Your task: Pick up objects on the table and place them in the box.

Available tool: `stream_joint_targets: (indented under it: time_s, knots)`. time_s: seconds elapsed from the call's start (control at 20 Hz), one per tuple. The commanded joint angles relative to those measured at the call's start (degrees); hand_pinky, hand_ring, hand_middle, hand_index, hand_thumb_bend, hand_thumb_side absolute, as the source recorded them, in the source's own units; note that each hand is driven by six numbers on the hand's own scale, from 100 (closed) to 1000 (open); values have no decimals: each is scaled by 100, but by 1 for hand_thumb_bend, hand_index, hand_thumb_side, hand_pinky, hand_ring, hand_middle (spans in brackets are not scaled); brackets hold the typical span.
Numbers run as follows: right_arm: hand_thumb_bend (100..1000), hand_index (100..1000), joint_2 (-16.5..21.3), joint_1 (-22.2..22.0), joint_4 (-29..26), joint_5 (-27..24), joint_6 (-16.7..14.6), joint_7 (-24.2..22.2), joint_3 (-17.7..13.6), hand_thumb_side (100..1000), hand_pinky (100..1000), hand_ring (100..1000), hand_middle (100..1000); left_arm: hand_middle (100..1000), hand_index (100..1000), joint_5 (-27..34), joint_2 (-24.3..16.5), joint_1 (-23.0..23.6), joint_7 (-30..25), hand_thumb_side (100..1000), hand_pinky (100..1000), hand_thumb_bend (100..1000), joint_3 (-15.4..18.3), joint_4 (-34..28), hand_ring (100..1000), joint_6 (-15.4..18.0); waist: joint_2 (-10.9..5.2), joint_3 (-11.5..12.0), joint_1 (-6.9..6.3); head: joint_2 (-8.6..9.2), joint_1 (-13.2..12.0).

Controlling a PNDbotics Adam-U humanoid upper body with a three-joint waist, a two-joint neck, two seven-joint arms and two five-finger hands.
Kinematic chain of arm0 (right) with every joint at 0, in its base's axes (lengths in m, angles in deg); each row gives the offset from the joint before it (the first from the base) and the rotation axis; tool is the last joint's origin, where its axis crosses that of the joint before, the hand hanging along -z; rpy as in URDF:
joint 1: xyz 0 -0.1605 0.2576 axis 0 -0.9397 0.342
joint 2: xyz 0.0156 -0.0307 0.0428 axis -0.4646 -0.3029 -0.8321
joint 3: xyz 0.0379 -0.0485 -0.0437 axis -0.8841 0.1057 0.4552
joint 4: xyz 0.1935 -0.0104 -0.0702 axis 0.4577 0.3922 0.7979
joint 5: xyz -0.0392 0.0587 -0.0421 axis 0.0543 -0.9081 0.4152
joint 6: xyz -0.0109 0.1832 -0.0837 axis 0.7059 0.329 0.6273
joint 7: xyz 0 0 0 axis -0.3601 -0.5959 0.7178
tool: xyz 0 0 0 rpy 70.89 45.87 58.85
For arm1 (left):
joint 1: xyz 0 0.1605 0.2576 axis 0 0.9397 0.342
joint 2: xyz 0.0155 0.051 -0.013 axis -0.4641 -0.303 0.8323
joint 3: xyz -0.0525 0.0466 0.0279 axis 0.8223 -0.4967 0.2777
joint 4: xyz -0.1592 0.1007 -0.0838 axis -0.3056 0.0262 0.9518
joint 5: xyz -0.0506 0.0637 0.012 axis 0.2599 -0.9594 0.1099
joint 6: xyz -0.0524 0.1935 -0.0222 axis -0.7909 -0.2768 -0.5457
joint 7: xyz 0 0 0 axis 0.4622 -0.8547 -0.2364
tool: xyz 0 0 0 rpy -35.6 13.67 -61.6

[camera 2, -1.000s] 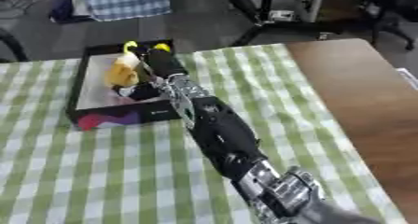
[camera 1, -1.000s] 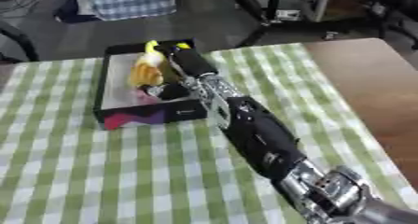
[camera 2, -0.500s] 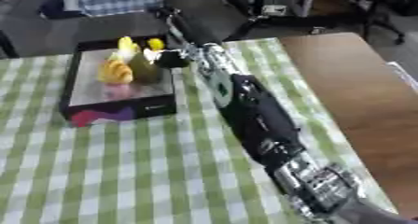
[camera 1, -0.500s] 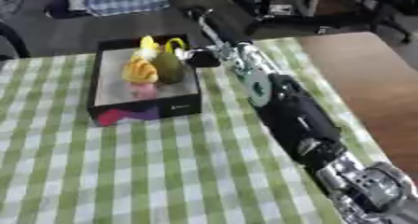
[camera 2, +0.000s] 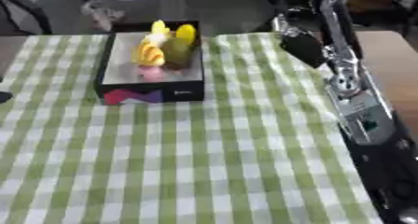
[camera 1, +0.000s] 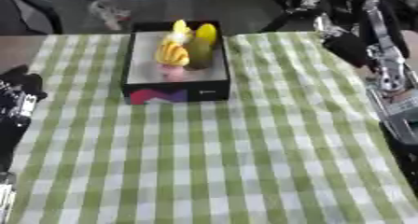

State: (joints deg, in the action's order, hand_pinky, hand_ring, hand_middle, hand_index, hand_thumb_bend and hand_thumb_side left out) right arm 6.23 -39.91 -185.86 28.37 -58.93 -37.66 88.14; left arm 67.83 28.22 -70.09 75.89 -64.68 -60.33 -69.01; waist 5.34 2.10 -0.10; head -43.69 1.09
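The black box (camera 1: 176, 88) with a pink-patterned front stands at the far middle of the green checked tablecloth. Inside it lie a yellow and orange piece (camera 1: 171, 52), a green and yellow piece (camera 1: 201, 45) and something pink (camera 1: 171, 71). My right arm (camera 2: 351, 85) rises along the right side, and a dark blurred shape that seems to be the right hand (camera 2: 300, 47) hangs to the right of the box, apart from it and holding nothing that I can see. Only a black part of my left hand (camera 1: 18, 85) shows at the left edge.
The checked cloth (camera 1: 220, 162) covers the near table, with no loose objects visible on it. Bare brown table (camera 2: 390, 55) shows at the right. Chairs and equipment stand on the floor behind the far edge.
My right arm has drawn back from over the box to the right side of the table. The whole picture has shifted too, so the camera moved. The left hand has come into view.
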Motion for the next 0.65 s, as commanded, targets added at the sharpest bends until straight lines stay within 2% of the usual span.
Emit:
stream_joint_targets:
  time_s: [0.05,0.4,0.65]
  knots:
    - [100,819,-22,-274,-399,-198,-55,34,-159,511,877,732,737,689,835,-34,-77,-55,40,692,741,518,51,-127,603,31,-155,-27,23,-41,-227]
    - [100,808,-510,-1156,-585,-617,-115,123,-309,559,870,696,701,670,830,-125,29,30,-6,699,741,510,12,-162,589,84,-146,-138,-19,-42,-372]
    - [100,807,-616,-1517,-544,-787,-108,143,-321,574,869,690,695,668,828,-117,73,80,4,699,739,506,15,-145,587,97,-188,-176,-28,-43,-355]
